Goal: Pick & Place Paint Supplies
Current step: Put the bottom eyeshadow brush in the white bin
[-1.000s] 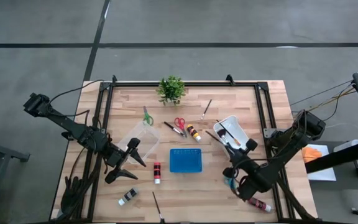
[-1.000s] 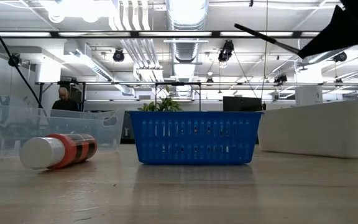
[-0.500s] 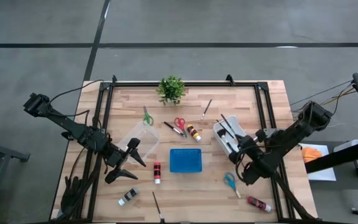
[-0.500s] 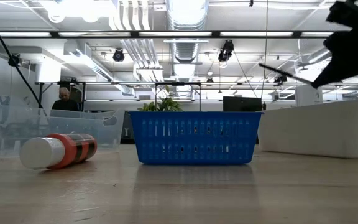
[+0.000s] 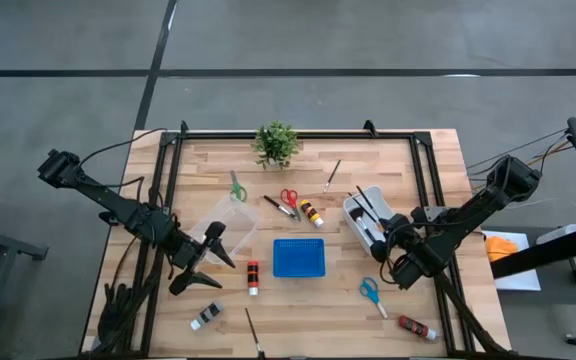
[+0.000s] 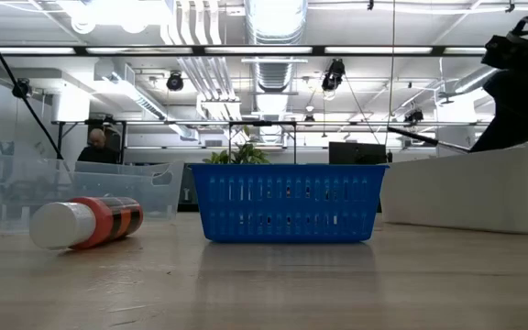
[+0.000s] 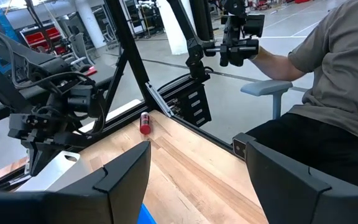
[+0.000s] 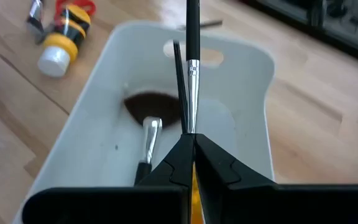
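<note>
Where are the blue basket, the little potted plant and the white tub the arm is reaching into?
blue basket (image 5: pixel 298 257): high view, on its mesh floor.
potted plant (image 5: pixel 276 143): high view, middle of its leaves.
white tub (image 8: pixel 253 62): right wrist view, on its far rim.

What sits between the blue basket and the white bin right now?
Nothing: in the high view only bare wood separates the blue basket and the white bin.

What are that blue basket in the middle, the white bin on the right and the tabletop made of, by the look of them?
The blue basket looks like moulded plastic: even colour, walls pierced by rows of slots. The white bin also seems plastic: smooth, matt, rounded corners and a cut-out handle hole. The table appears to be pale wood planks, with visible grain and joints, inside a dark frame that is probably metal.
</note>
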